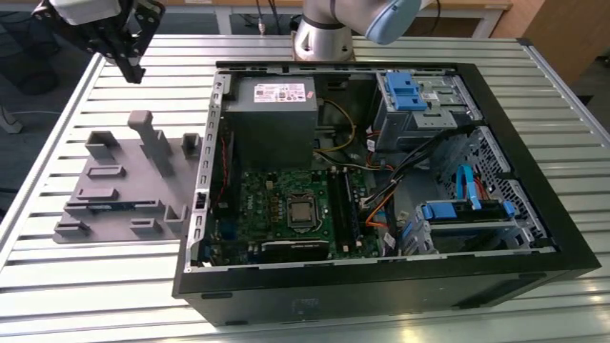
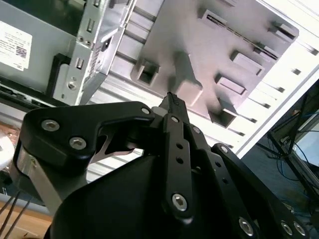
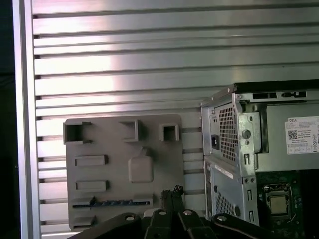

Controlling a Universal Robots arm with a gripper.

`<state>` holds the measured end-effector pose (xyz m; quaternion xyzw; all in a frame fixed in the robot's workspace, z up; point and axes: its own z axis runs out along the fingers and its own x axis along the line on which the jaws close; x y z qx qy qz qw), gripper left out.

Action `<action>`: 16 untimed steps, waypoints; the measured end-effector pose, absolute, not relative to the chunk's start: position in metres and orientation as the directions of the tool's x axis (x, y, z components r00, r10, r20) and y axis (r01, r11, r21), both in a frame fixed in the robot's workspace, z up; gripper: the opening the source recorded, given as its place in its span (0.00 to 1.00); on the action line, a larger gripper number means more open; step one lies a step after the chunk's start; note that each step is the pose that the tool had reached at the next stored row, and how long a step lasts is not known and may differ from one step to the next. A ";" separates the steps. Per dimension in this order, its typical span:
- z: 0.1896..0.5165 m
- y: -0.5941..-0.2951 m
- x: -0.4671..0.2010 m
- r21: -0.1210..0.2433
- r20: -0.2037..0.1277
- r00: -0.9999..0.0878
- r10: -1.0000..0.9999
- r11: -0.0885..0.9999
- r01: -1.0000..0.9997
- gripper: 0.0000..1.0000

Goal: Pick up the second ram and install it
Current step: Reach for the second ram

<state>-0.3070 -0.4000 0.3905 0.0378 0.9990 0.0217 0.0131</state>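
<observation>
- Exterior view: the gripper [image 1: 134,73] hangs high, well apart from the grey fixture plate [image 1: 143,193]. Its jaws are drawn to a point and hold nothing. The ram stick [image 1: 107,207] sits in a slot on the plate, on the side away from the gripper.
- Second wrist view: the gripper [image 2: 171,98] has its tips together, empty, with the plate [image 2: 209,50] beyond them.
- First wrist view: the stick [image 3: 112,203] shows as a thin blue line in the long slot of the plate [image 3: 114,144]. The gripper [image 3: 172,193] sits near one end of it.
- Judgement: open the jaws before descending and set them across the stick's flat faces. Grip at mid-length and draw straight out of the slot. A skewed grip would likely jam it.
</observation>
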 end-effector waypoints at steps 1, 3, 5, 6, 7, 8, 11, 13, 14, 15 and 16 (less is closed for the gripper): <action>0.390 -0.401 -0.311 0.044 -0.025 -0.997 0.076 0.996 0.075 0.11; 0.390 -0.401 -0.312 0.029 -0.026 -0.997 0.076 0.997 0.075 0.11; 0.390 -0.401 -0.312 -0.003 -0.032 -0.997 0.075 0.997 0.075 0.11; 0.390 -0.401 -0.312 -0.021 -0.035 -0.997 0.074 0.997 0.075 0.11; 0.390 -0.401 -0.312 -0.029 -0.035 -0.997 0.074 0.997 0.075 0.11; 0.390 -0.402 -0.314 -0.030 -0.035 -0.997 0.074 0.997 0.075 0.11; 0.389 -0.403 -0.324 -0.030 -0.035 -0.997 0.074 0.997 0.075 0.11; 0.389 -0.404 -0.333 -0.030 -0.035 -0.997 0.074 0.997 0.075 0.11; 0.389 -0.405 -0.338 -0.030 -0.035 -0.997 0.074 0.997 0.075 0.11; 0.389 -0.406 -0.342 -0.030 -0.035 -0.997 0.074 0.997 0.075 0.11; 0.388 -0.407 -0.346 -0.030 -0.035 -0.997 0.074 0.997 0.075 0.11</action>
